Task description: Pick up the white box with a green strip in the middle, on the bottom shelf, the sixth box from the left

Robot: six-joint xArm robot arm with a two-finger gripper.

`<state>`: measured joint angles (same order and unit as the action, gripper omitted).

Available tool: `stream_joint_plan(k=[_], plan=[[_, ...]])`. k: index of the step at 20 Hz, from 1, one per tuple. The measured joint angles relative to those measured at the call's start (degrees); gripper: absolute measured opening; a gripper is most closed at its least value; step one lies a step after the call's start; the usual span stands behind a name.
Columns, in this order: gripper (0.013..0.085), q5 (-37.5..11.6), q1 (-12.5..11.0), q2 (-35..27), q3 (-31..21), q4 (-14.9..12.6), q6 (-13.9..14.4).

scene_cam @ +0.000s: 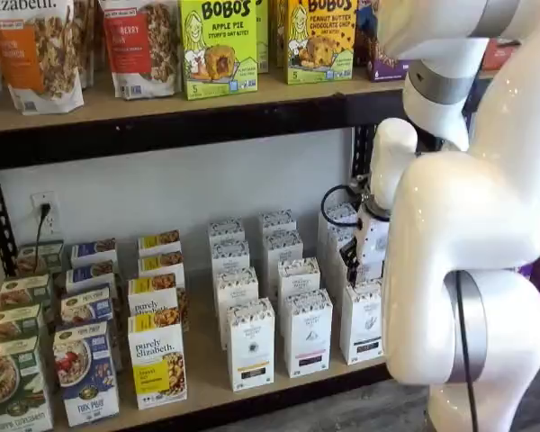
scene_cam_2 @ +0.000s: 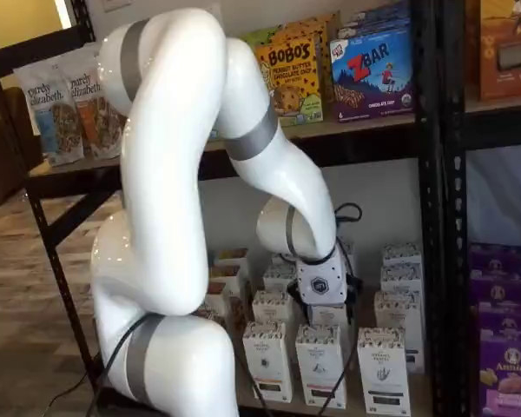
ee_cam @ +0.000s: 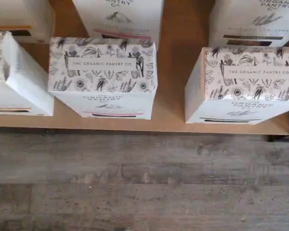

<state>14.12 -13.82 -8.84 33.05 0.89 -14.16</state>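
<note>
The white box (scene_cam: 362, 321) stands at the right end of the front row on the bottom shelf (scene_cam: 207, 378), with a speckled top band and a dark strip low on its front. It also shows in a shelf view (scene_cam_2: 384, 369). In the wrist view I take it to be the box with the dark strip (ee_cam: 248, 82), seen from above beside a like box with a pink strip (ee_cam: 102, 79). My gripper (scene_cam_2: 323, 300) hangs above the white boxes, just behind the front row. In a shelf view (scene_cam: 353, 270) it is largely hidden by the arm. A finger gap shows.
Several alike white boxes stand in rows behind and left of it (scene_cam: 250, 342). Shorter "purely elizabeth" boxes (scene_cam: 157, 360) and blue and green boxes (scene_cam: 85, 373) fill the left part. The upper shelf (scene_cam: 162, 108) holds bags and snack boxes. Purple boxes (scene_cam_2: 508, 365) stand on the neighbouring rack.
</note>
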Motion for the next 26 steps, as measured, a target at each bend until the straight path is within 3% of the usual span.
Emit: stream_joint_plan(k=[2,4,10,14,16,19,21,26], plan=[[0.085,0.56,-0.38,-2.12,2.02,-4.57,4.01],[0.085,1.52,-0.52,-4.35,4.24,-7.2,6.34],[0.085,2.93,-0.95,-12.81,12.32,-10.06,8.54],[0.085,3.41,-2.07,-18.99,18.32,-14.33,11.44],[0.085,4.32,-2.63,-22.35,21.96,-14.58,11.04],[0.085,6.36,-2.97,-26.01,26.36,-10.37,6.57],[0.085,9.66,-3.21,-28.54,30.04,-11.6,7.23],[0.085,8.9,-3.4,-32.03,33.58,-9.33,5.01]])
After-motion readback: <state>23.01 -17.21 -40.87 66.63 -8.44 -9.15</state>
